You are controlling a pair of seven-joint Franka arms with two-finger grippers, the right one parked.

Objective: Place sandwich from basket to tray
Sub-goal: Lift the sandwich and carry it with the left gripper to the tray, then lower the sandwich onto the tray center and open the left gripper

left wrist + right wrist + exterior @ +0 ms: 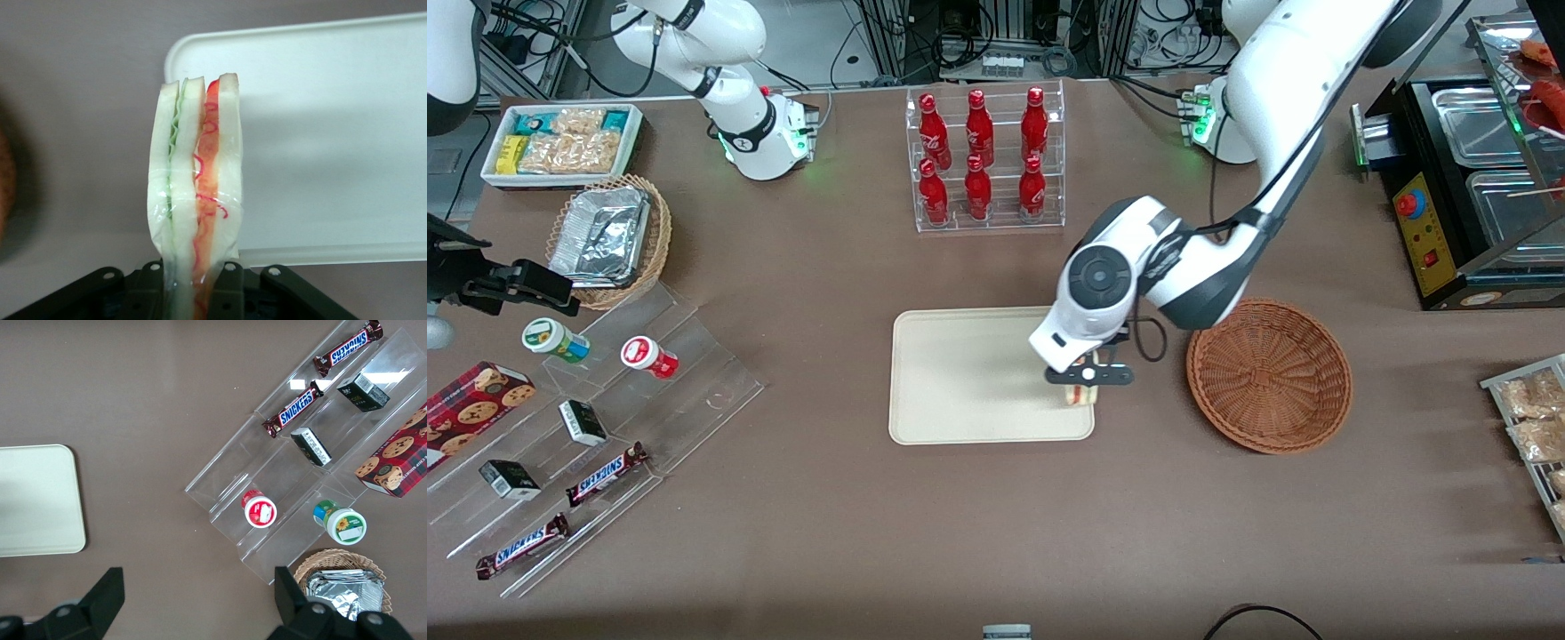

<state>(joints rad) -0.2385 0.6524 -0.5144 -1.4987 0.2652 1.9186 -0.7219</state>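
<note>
The basket point(1269, 375) sits bare on the tabletop point(996, 533), so the lift is done; what's left, I'd judge, is setting down and letting go. The pincer point(1082, 380) hangs over the tray point(960, 373), at the edge nearest the basket, clamped on the sandwich point(197, 193). The wedge stands on end between the fingers point(227, 283), its red and green filling stripe showing, poking out past the tips over the tray's rim rather than its middle.
</note>
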